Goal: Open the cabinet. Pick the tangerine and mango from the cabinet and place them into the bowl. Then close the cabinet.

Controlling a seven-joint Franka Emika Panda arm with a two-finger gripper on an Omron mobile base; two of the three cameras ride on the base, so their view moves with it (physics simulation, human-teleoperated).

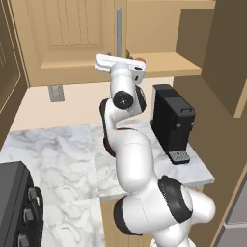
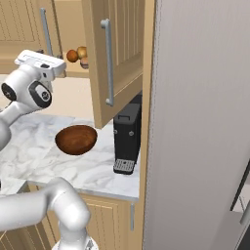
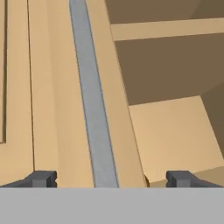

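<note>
Open right cabinet door (image 2: 114, 58) beside the fruit shelf, left door's handle (image 3: 94, 113) straight before the spread pincer (image 3: 111, 178).

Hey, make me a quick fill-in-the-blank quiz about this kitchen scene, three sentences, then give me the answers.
1. The right door of the cabinet stands ____.
2. The wooden bowl on the marble counter is ____ inside.
3. The gripper has its fingers ____, one on each side of the silver handle.

Missing words: open; empty; spread apart
</note>
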